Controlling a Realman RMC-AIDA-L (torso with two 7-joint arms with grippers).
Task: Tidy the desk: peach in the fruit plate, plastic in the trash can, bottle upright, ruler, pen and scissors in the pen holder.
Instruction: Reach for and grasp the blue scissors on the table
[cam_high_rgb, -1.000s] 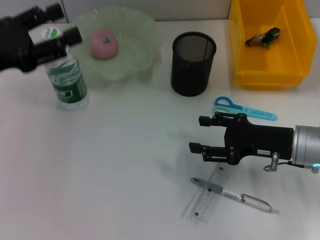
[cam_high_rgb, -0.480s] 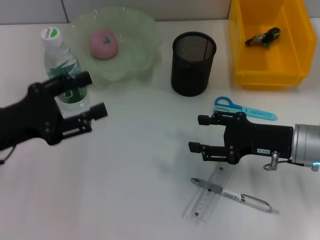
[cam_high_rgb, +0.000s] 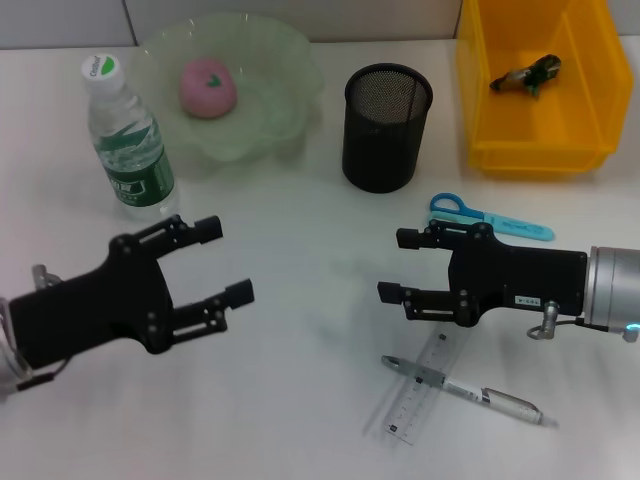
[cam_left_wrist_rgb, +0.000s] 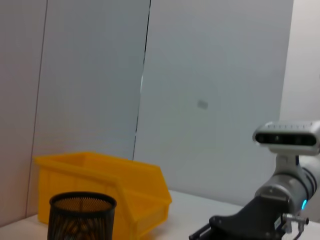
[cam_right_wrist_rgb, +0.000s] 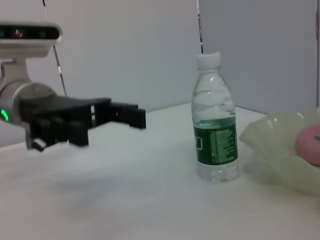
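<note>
Done: peach (cam_high_rgb: 207, 87) in fruit plate (cam_high_rgb: 285, 70), plastic (cam_high_rgb: 527, 75) in trash can (cam_high_rgb: 480, 110), bottle (cam_high_rgb: 128, 140) upright. Left: ruler (cam_high_rgb: 420, 388), pen (cam_high_rgb: 470, 392), scissors (cam_high_rgb: 485, 220) lie on the tabletop (cam_high_rgb: 300, 420), pen holder (cam_high_rgb: 386, 128) unfilled. Left end effector (cam_high_rgb: 222, 262) and right end effector (cam_high_rgb: 395, 266) both spread, holding nothing.

From my seat I see the bottle (cam_high_rgb: 130, 140) standing upright at the far left of the desk (cam_high_rgb: 300, 300), with the fruit plate (cam_high_rgb: 235, 85) just to its right and the peach (cam_high_rgb: 207, 86) lying in that plate. Right of the plate stands the pen holder (cam_high_rgb: 387, 127), and right again, at the far corner, the trash can (cam_high_rgb: 540, 85) with the plastic (cam_high_rgb: 525, 74) inside it. In front of the pen holder, toward the right, lie the scissors (cam_high_rgb: 487, 218). Nearer me, the pen (cam_high_rgb: 465, 391) lies across the ruler (cam_high_rgb: 418, 390). I count 2 grippers over the desk: the left gripper (cam_high_rgb: 215, 265) in front of the bottle, the right gripper (cam_high_rgb: 400, 268) between scissors and ruler.
</note>
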